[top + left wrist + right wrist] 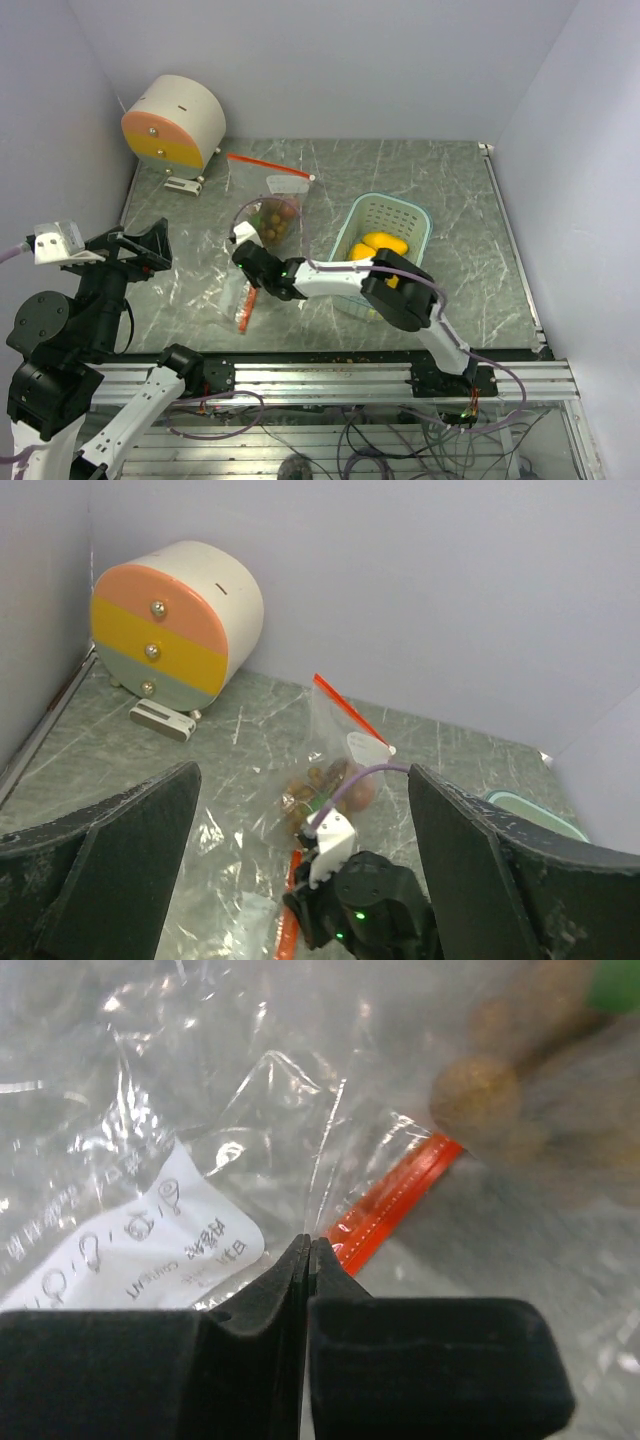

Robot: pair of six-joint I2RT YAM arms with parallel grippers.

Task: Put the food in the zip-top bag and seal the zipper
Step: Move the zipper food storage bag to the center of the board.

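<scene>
A clear zip-top bag [272, 200] stands mid-table with its red zipper [268, 165] uppermost. It holds the bunch of small brown fruits [268, 222] and a reddish fruit [288, 210]; these also show in the left wrist view [325, 780]. Clear film with a second red zipper strip [245, 305] lies flat in front of it. My right gripper [243, 262] is shut on that film just beside the red strip [395, 1200], next to a white label [140, 1250]. My left gripper [140, 250] is wide open and empty, held high at the left. Yellow-orange fruits [385, 243] lie in the teal basket [415, 215].
A round pastel drawer box [175, 120] stands at the back left, also in the left wrist view [175, 620]. The basket's rim [530, 810] shows at the right of that view. Grey walls enclose the table on three sides.
</scene>
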